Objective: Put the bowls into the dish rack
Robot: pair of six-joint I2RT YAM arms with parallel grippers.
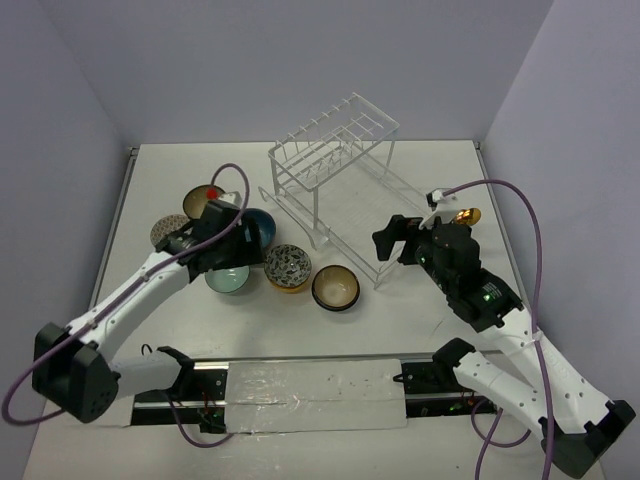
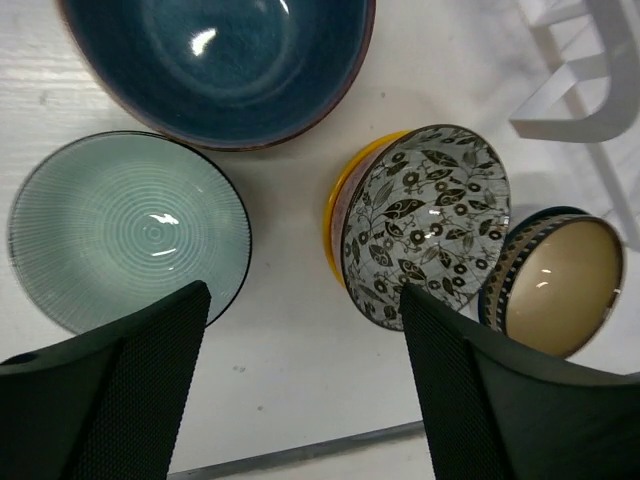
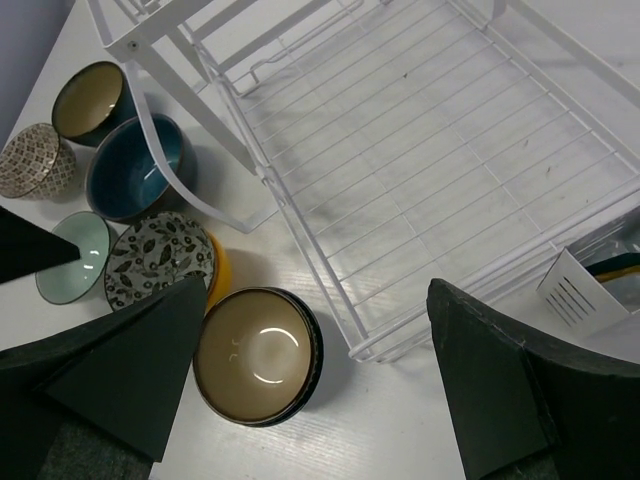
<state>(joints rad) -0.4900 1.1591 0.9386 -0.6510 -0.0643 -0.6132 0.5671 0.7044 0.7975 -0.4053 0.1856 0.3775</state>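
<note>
The left gripper (image 2: 303, 300) is closest. Its two black fingers are apart and hold nothing. The right gripper (image 3: 315, 290) is wide apart and empty too, just beside the dish rack (image 1: 335, 140). No bowl is in the rack. The bowls sit left of the rack: the big dark blue bowl (image 2: 220, 60), the green bowl (image 2: 125, 230), the flower bowl (image 2: 425, 220) and the brown bowl (image 2: 555, 285). I think the first pick is starting. Next, one finger must go inside a rim and pinch. The right wrist view shows the rack's bottom tray (image 3: 430, 150).
</note>
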